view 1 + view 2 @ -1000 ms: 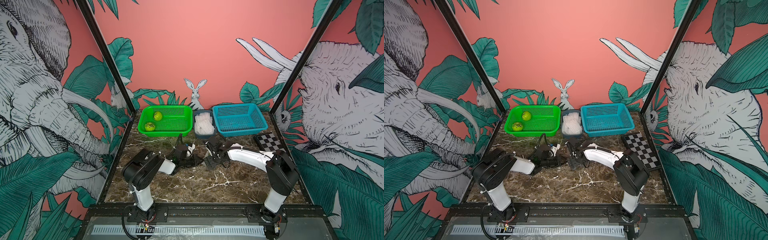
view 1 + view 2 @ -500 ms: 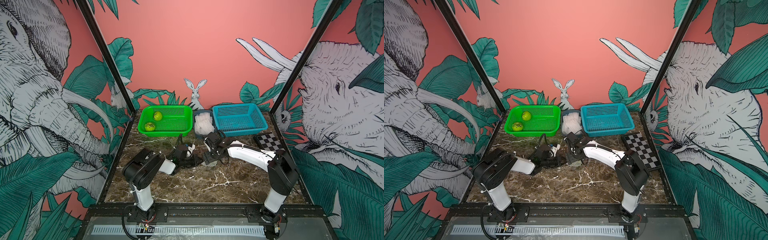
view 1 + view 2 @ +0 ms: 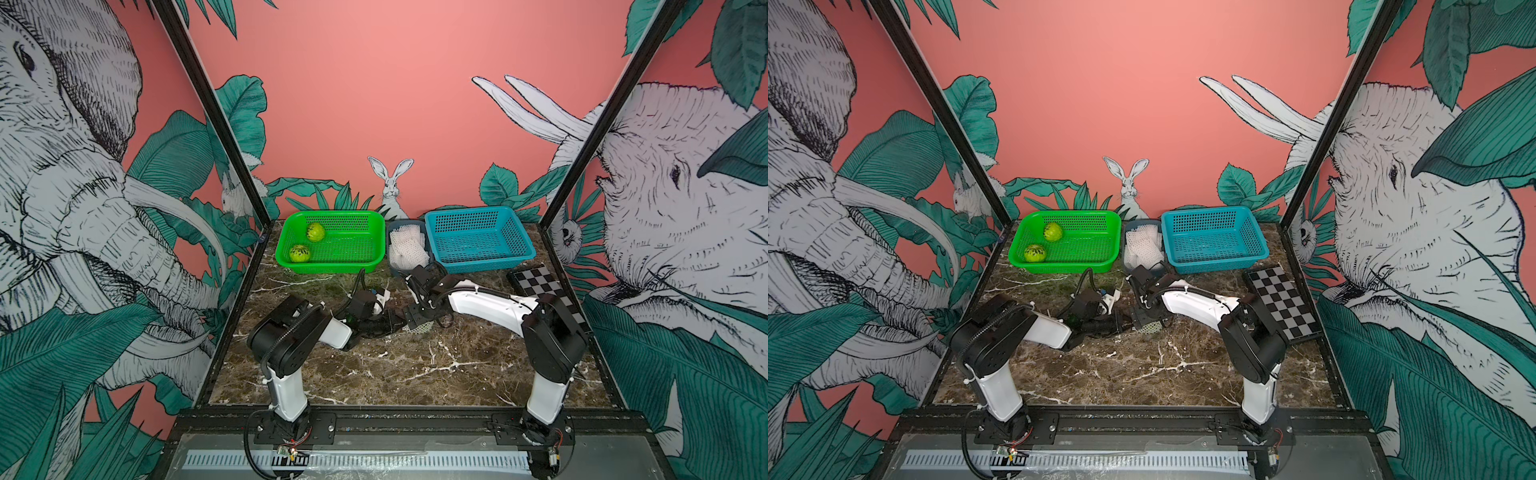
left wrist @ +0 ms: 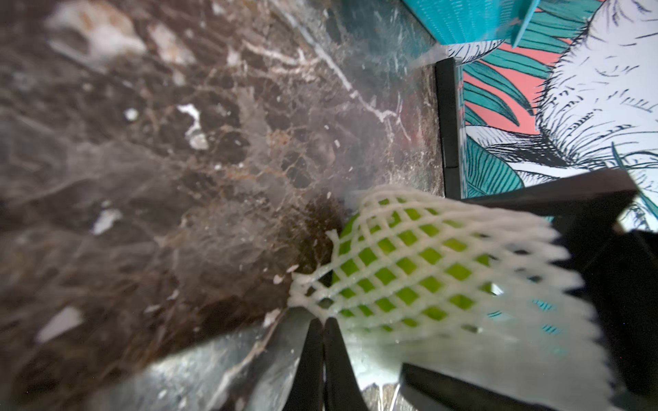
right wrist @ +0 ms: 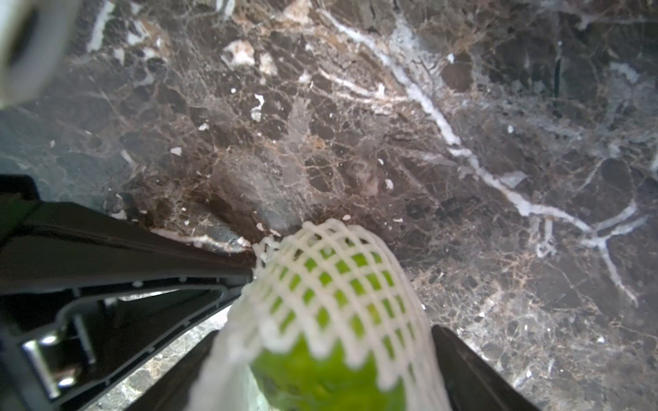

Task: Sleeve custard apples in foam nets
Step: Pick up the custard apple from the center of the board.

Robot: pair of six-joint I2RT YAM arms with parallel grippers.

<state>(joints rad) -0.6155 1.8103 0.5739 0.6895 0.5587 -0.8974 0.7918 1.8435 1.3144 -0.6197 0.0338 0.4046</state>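
two bumpy yellow-green custard apples point(image 3: 315, 232) lie in the green perforated plastic basket point(image 3: 332, 266). the left arm point(image 3: 291, 336) stretches low over the dark marble table point(image 3: 395, 374) — left gripper point(image 4: 321, 325) pinched shut on the edge of a white foam mesh net point(image 4: 516, 227) sleeving a third custard apple point(image 4: 402, 263) mid-table. the right arm point(image 3: 486, 305) bends down opposite, right gripper point(image 5: 325, 334) spread wide — clasping that netted fruit.

Looks like a staged robotics lab booth: walled with printed jungle panels point(image 3: 395, 104) on black frame posts point(image 3: 217, 120), floored in marble-look tabletop point(image 3: 395, 365), checkerboard calibration board point(image 3: 544, 291) at three o'clock, robot arm bases point(image 3: 286, 399) bolted to a mounting rail point(image 3: 415, 428) at six.
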